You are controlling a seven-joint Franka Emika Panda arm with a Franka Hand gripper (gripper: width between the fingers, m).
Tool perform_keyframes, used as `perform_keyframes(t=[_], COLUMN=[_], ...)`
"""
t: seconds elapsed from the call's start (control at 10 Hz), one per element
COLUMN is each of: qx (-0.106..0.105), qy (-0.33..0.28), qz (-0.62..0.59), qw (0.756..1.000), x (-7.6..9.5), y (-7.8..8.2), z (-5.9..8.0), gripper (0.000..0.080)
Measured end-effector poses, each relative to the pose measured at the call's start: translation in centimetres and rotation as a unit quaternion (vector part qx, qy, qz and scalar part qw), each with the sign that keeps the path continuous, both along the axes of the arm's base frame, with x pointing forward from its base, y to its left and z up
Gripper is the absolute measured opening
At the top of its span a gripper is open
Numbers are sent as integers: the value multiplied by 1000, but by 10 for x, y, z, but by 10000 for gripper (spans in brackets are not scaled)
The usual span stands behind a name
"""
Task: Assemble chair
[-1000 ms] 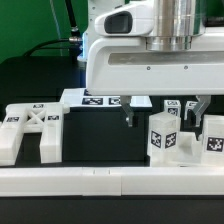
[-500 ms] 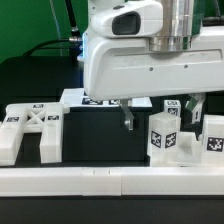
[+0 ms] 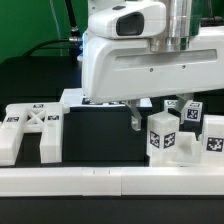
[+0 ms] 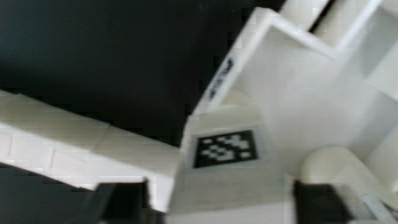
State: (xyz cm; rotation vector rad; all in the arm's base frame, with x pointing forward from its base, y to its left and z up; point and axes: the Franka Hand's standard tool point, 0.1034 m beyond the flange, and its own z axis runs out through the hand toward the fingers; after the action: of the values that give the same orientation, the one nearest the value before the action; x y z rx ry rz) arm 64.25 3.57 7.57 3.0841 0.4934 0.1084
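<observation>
A white tagged leg block of the chair (image 3: 162, 133) stands upright at the exterior view's right, just behind the front rail. My gripper (image 3: 164, 121) has come down over it, one dark finger (image 3: 137, 117) on its left side; the other is mostly hidden behind the block. In the wrist view the same block (image 4: 228, 150) fills the space between the two fingers (image 4: 125, 203), which are closing in on its sides. My gripper (image 4: 222, 204) is not yet shut on it. The X-braced panel (image 3: 30, 126) lies flat at the exterior view's left.
More white tagged blocks (image 3: 212, 141) crowd close to the one between my fingers on the exterior view's right. A long white border rail (image 3: 100, 181) runs along the front. The marker board (image 3: 74, 97) lies behind, under the arm.
The fingers stood wide apart either side of the leg block; now they are closing in on it. The arm has shifted slightly.
</observation>
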Motion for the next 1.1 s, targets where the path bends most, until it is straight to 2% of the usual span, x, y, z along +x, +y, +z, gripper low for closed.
perform_keyframes(t=[0.1, 0.5, 0.8, 1.1], qx=[1, 8, 26, 32], qy=[0, 0, 1, 12], qz=[-10, -97, -224, -322], qw=[1000, 995, 974, 946], x=[0, 0, 0, -4], y=[0, 0, -4, -2], z=[0, 0, 0, 0], gripper=[289, 289, 291, 291])
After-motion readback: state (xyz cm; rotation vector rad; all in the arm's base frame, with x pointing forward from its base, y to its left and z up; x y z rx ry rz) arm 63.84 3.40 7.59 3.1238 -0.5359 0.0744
